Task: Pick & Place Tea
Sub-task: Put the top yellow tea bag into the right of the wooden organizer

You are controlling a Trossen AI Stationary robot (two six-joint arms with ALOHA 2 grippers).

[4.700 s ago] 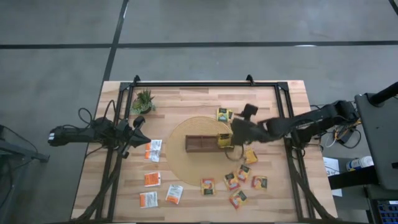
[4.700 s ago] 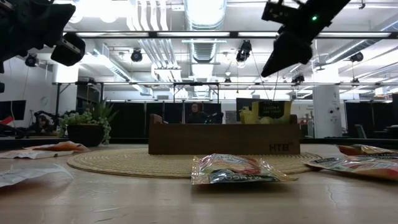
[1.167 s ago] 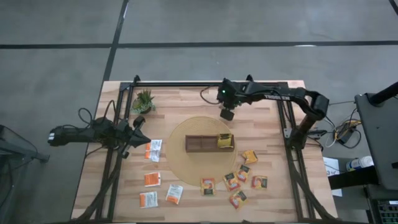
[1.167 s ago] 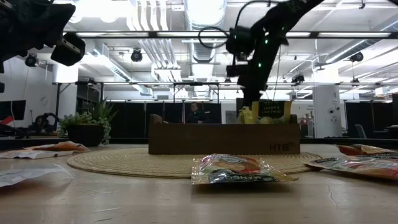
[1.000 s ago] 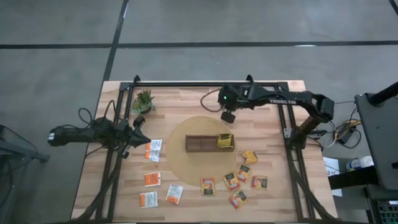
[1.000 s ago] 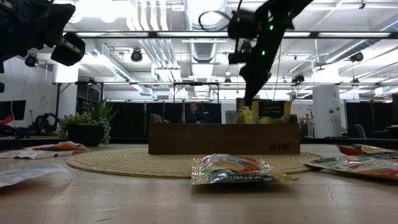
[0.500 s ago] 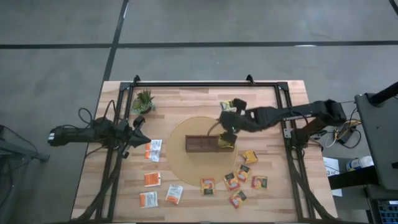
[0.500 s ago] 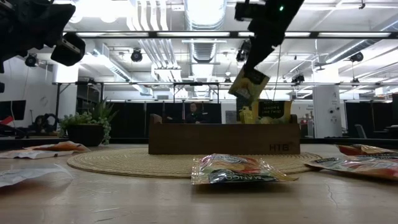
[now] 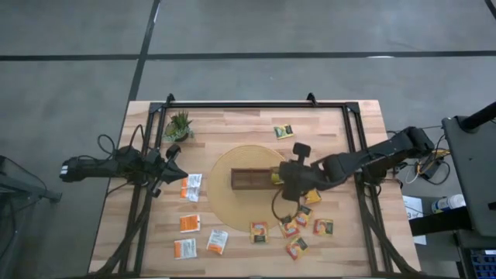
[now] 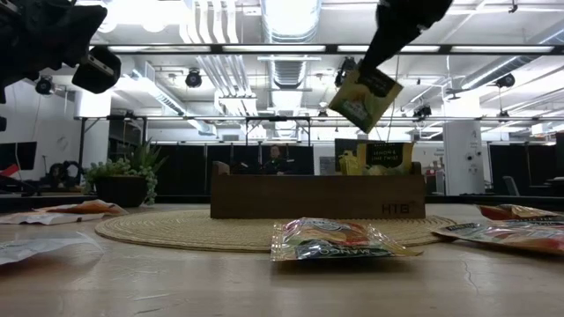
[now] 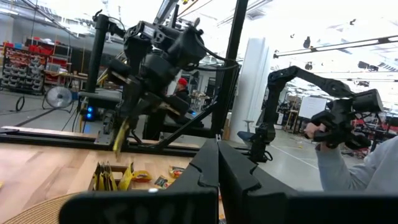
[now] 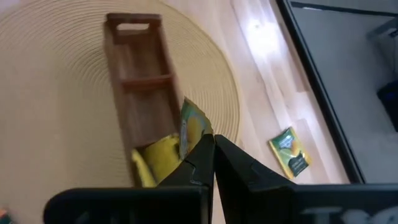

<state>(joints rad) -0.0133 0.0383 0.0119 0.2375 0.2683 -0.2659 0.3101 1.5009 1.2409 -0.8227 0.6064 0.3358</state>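
Note:
My right gripper [image 12: 213,144] hovers over the right end of the dark wooden tray [image 9: 249,179], shut on a yellow-green tea sachet [image 10: 365,98]. Yellow sachets [image 12: 154,160] stand in the tray's end compartment below it. One more yellow-green sachet [image 9: 284,131] lies flat on the table toward the far edge. My left gripper [image 11: 217,163] waits shut and empty at the table's left side, level with the tray. My right gripper pinches the sachet's upper corner [image 10: 380,70] between its two fingers. The fingers slant downward from the table's right side. The sachet [image 12: 190,127] hangs below the fingertips, tilted on its corner, clear of the tray and above it.
The tray lies on a round woven mat [image 9: 223,167]. Several loose sachets [image 9: 302,221] lie at the near right, orange-and-white ones [image 9: 191,187] at the near left. A small potted plant [image 9: 179,124] stands far left. Black frame rails [image 9: 256,104] border the table. A person's arm [image 11: 348,155] shows beyond it.
My right gripper has swung from the far part of the table toward the near edge and risen a little, taking a yellow-green sachet with it. The sachet is lifted clear and now hangs over the tray's right end. Another sachet has shifted a little toward the far edge.

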